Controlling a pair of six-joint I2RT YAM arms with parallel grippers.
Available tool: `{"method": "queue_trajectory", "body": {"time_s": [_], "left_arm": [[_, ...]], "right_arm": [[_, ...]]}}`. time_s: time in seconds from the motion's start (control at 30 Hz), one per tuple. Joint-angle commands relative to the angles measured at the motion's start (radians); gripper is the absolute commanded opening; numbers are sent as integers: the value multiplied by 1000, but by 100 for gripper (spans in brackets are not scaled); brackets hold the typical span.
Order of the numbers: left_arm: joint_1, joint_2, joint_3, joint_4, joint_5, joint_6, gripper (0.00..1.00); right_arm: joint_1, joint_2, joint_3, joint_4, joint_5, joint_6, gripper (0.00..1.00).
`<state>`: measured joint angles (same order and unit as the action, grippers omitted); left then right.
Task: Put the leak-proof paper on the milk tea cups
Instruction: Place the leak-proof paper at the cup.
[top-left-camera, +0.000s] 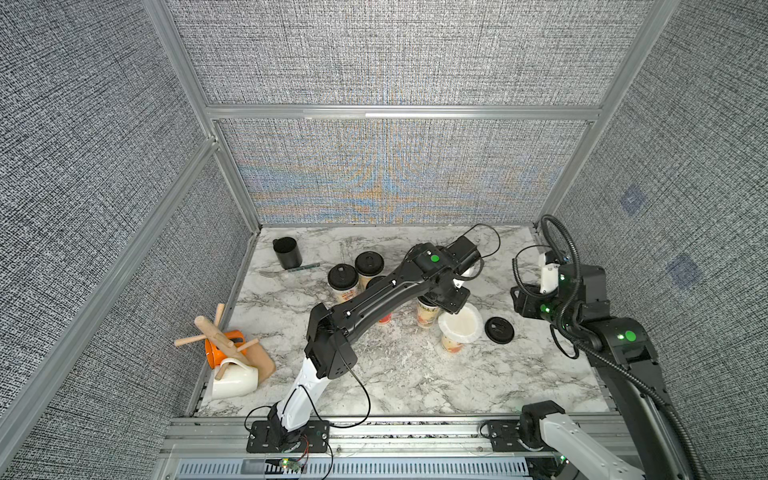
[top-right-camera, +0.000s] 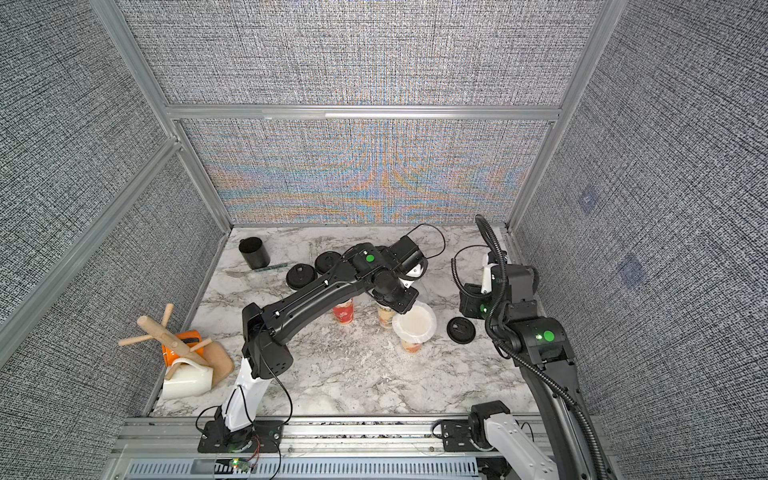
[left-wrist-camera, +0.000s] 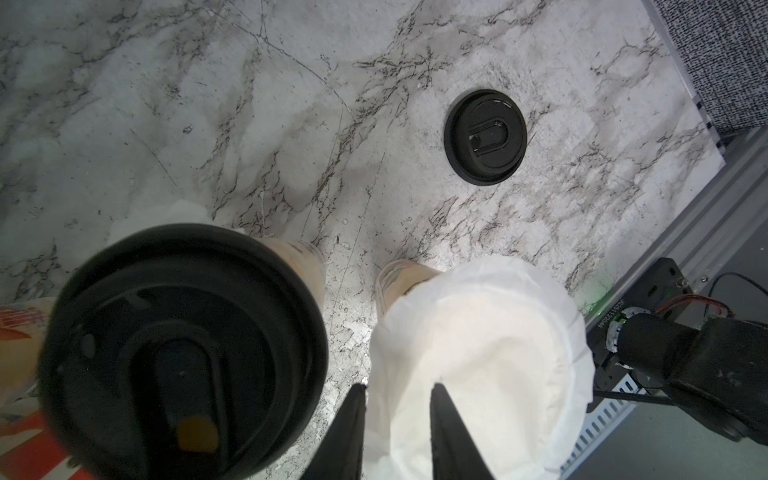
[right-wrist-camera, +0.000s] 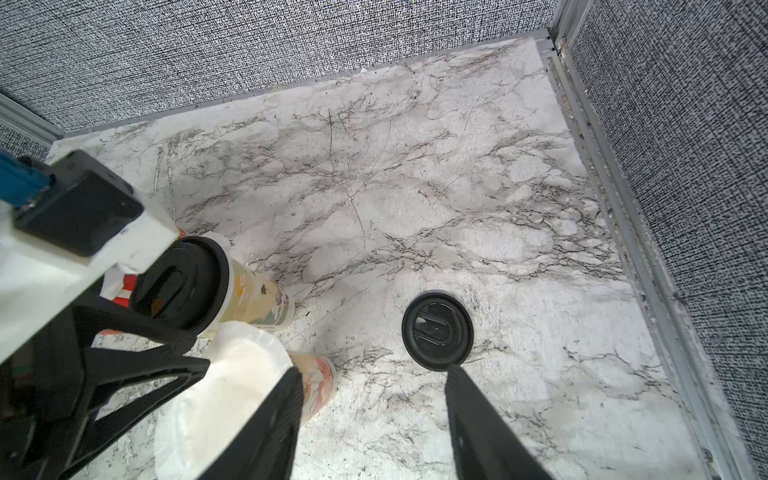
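- Left gripper (left-wrist-camera: 397, 388): the jaws stand narrowly apart and straddle one edge of the leak-proof paper (left-wrist-camera: 478, 353). The thin sheet does not fill the gap, so it appears unpinched, though the wrist view cuts off the finger roots.
- Leak-proof paper: it is draped over the mouth of one milk tea cup (top-left-camera: 451, 345). It sags in the middle, and its crinkled edge overhangs all round in both top views.
- Lidded cup (top-left-camera: 427, 316): it stands just beside the covered cup, at about 10 o'clock of it.
- Loose black lid (top-left-camera: 499, 330): it lies flat on the table (top-left-camera: 415, 374) at 3 o'clock of the covered cup, near but apart.
- Right gripper (right-wrist-camera: 374, 415): the jaws are at a middling width and empty, hovering above the table near the loose black lid.
- Judgement: the step in hand is letting go of the sheet.
- Recommendation: open fully before lifting, then rise straight up. That way neither finger drags the edge off-centre, tips the cup or brushes the lidded cup.
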<state>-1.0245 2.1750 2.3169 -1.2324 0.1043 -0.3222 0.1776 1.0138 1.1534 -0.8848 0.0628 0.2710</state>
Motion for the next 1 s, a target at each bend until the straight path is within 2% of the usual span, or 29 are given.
{"method": "queue_trajectory", "body": {"time_s": [0.0,0.23,0.37,0.57,0.77,0.97], "left_arm": [[0,4,7,-11,-14,10,31],[1,3,17,-13,-18,12,35],[1,7,53,-16,-9,21,45],[0,-49,82,0,-42,23,61],[2,-226,-96,90,-150,9,70],[14,-382,-315,160,-246,-18,73]], "right_arm": [[-2,2,-1,23,-9,-13,58],[-1,-1,-3,20,-11,-13,58],[-6,0,-14,14,7,-5,59],[-20,52,-128,14,97,62,82],[-77,171,-280,131,86,108,85],[-120,370,-310,231,32,106,86]]}}
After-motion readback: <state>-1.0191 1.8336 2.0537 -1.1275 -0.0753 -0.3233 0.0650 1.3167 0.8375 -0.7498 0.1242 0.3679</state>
